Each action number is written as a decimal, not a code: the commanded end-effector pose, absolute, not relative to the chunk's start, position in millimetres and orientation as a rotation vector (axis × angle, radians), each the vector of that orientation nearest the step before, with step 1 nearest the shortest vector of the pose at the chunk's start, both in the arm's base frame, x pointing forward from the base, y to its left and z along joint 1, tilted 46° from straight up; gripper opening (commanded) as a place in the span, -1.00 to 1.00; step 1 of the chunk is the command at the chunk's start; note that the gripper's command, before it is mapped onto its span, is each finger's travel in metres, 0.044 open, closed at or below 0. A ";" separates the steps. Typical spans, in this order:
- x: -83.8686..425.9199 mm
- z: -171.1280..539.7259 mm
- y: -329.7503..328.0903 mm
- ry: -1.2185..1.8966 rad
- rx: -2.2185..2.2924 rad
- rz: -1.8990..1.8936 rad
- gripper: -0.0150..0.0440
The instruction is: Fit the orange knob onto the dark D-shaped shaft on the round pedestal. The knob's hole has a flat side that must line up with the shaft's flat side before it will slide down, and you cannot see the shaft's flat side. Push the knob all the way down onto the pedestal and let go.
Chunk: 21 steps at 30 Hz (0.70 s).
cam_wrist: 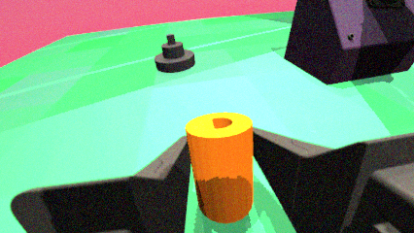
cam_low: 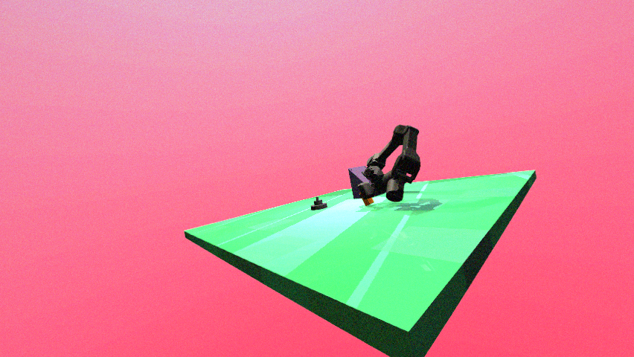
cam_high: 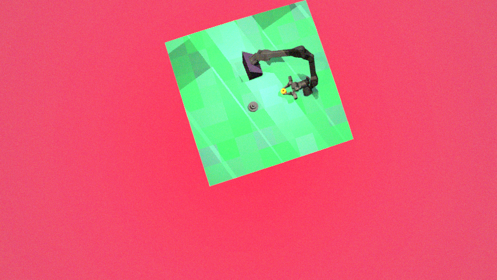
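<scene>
My gripper [cam_high: 284, 90] [cam_wrist: 218, 137] is shut on the orange knob [cam_high: 283, 91] [cam_low: 368, 201] [cam_wrist: 224, 160], one finger on each side of it. The knob is a cylinder; its top face with the D-shaped hole shows in the wrist view, the flat side of the hole toward the left. In the exterior view the knob looks tilted and is close to the table top. The round pedestal [cam_high: 255, 110] [cam_low: 318, 207] [cam_wrist: 175, 63] is dark and stepped and stands apart from the knob, to its left in the top and exterior views. The dark shaft [cam_low: 317, 198] [cam_wrist: 170, 39] stands upright on it, with nothing on it.
The green table [cam_high: 222, 146] [cam_low: 399, 283] has a patterned top and lies on a red-pink background. The purple and black base block [cam_high: 255, 71] [cam_low: 354, 181] [cam_wrist: 340, 58] of the arm stands behind the pedestal and the knob, at the upper right in the wrist view.
</scene>
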<state>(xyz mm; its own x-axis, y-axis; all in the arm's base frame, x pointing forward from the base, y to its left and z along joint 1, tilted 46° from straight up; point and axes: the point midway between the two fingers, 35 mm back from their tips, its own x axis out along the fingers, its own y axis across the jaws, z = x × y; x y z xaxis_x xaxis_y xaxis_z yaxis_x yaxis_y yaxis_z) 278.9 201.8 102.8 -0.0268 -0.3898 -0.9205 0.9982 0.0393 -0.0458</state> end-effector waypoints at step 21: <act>278.8 104.2 202.9 0.960 0.863 -1.361 0.39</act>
<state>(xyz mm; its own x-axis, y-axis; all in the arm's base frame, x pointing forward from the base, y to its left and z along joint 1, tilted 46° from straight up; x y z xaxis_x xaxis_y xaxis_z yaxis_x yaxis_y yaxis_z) 278.7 203.3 104.5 -0.0245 -0.3848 -0.9227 0.9982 0.0410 -0.0437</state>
